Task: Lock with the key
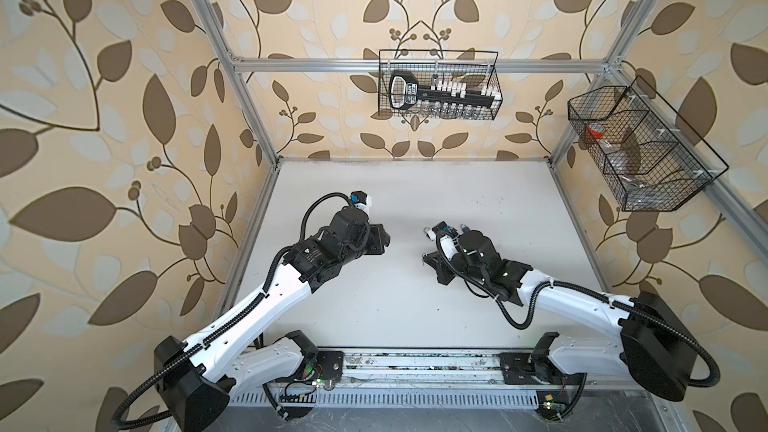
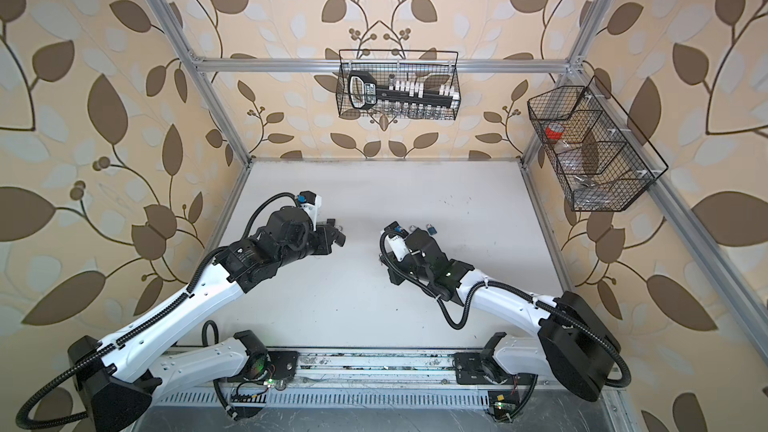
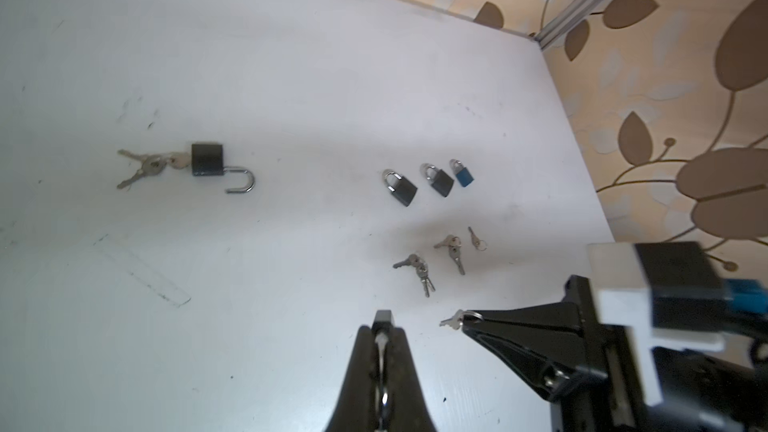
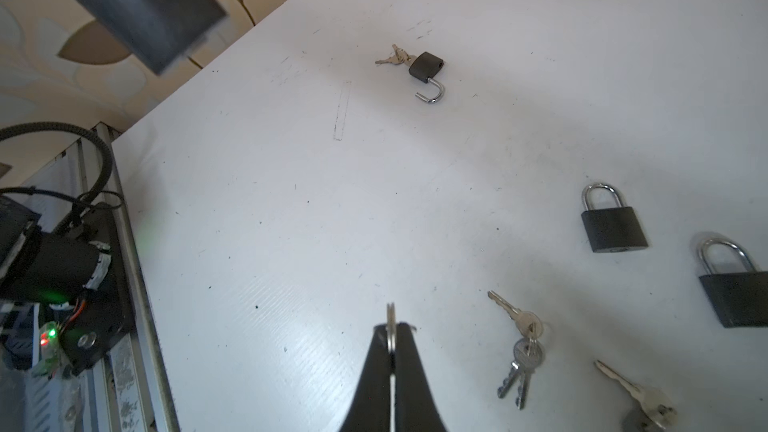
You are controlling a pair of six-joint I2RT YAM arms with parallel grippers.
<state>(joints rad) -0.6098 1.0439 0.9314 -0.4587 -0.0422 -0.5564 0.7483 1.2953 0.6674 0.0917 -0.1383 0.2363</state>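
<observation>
Bringing the key to the keyway of the held padlock looks like the step in hand. The left end effector is clamped on that padlock, gripping it by the shackle with the body sticking out past the tips, raised above the desk. The right end effector is closed on the key at its ring end, with the blade pointing towards the left one. The two tips are near each other but apart.

To do this well, I would turn the padlock so that its keyway faces the blade, line the blade up square with the slot, and push in slowly. The grip near the ring may let the key swivel, so a light touch matters. Whether the shackle is seated or sprung cannot be told here.

On the desk lie an open padlock with a bunch in its keyway, two shut black ones, a blue one and loose bunches.

No brand can be read on any lock. The black key-shaped holder in the back basket has a white label, but its lettering is too small to read.
</observation>
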